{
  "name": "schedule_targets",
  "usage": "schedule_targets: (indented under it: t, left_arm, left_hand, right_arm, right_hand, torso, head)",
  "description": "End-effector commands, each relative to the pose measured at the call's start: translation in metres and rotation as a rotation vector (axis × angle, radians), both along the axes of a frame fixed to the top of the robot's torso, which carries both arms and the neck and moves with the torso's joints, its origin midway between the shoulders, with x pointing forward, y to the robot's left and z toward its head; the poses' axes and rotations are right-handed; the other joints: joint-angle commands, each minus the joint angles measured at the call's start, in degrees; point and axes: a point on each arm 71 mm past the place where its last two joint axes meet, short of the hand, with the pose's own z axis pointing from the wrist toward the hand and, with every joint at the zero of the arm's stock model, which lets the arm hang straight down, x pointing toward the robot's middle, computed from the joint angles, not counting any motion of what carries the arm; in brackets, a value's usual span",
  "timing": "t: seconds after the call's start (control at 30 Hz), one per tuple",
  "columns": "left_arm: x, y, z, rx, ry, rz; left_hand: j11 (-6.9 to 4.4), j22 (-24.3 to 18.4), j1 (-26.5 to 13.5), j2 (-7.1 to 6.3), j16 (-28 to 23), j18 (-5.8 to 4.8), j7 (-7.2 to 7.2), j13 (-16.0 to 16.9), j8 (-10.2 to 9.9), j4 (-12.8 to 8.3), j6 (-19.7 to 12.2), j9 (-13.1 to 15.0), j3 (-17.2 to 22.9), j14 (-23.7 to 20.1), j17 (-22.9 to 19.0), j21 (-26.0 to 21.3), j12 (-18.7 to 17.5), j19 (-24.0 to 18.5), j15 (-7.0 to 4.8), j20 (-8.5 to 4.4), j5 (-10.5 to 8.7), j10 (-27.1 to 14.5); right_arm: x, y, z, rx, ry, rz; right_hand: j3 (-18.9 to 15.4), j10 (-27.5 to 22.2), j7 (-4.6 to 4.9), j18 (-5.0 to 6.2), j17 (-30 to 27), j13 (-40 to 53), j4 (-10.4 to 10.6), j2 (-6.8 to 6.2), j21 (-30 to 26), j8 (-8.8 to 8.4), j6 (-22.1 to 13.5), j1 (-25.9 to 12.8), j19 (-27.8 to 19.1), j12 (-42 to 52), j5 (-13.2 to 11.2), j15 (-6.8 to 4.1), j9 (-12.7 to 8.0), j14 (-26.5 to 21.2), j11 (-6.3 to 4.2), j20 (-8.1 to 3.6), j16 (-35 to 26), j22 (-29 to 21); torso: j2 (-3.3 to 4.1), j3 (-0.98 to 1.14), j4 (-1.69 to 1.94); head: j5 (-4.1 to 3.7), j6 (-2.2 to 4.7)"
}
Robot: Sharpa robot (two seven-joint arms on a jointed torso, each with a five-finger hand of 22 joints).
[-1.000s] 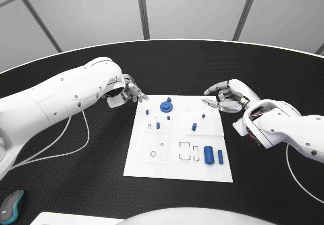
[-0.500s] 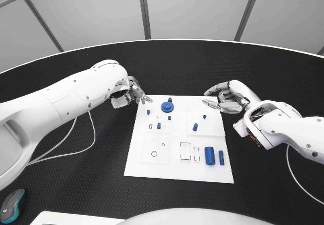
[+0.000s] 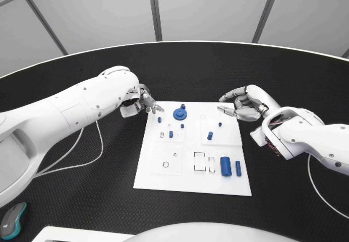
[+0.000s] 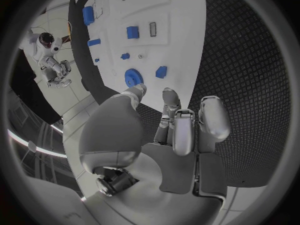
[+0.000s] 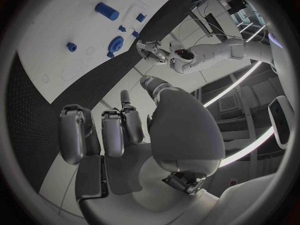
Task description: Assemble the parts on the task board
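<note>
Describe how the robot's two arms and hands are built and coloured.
Both arms are smooth glossy white shells dotted with small dark screw holes. The left hand and right hand are silver metal with segmented fingers and dark joints. A thin white cable trails from the left arm across the black table.

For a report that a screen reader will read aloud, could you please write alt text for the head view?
A white task board lies mid-table with small blue parts on it. The robot's left hand hovers at the board's far left corner, and its right hand at the far right corner; neither holds anything.
</note>
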Motion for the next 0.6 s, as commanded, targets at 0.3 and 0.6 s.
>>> schedule_targets:
  t: [0.3,0.6]
  left_arm:
    - [-0.0015,-0.0005,-0.0066,0.022,0.022,-0.017]
    - [-0.0029,-0.0034,-0.0096,0.022,0.032,-0.029]
  left_hand:
    - [0.03,0.4,-0.1,0.46,0.0,0.59,0.06,0.1,-0.3,0.0,0.4,-0.2,-0.5,4.8,11.4,0.0,0.4,0.1,0.52,0.06,-0.35,0.0]
    - [0.00,0.9,0.1,0.73,0.1,0.49,0.02,0.3,-0.3,0.0,0.6,-0.2,-0.5,4.9,11.6,0.3,0.6,0.3,0.49,0.06,-0.40,0.2]
  right_arm:
    - [0.0003,0.0011,-0.0001,0.000,0.000,0.003]
    - [0.0004,0.0014,-0.0001,0.001,0.000,0.003]
  right_hand:
    - [0.0,-0.2,-0.04,0.63,11.1,6.5,0.4,0.23,-0.2,0.12,-0.2,-0.5,2.9,-0.2,0.1,-0.47,0.0,4.9,-0.18,-0.56,-0.2,9.4]
    - [0.0,-0.2,-0.04,0.63,11.1,6.5,0.4,0.23,-0.2,0.12,-0.2,-0.5,2.9,-0.2,0.1,-0.47,0.0,4.9,-0.18,-0.56,-0.2,9.4]
  torso:
    - [-0.02,-0.07,0.03]
    - [-0.06,0.01,0.05]
  head:
    - [-0.02,-0.13]
    - [-0.05,-0.20]
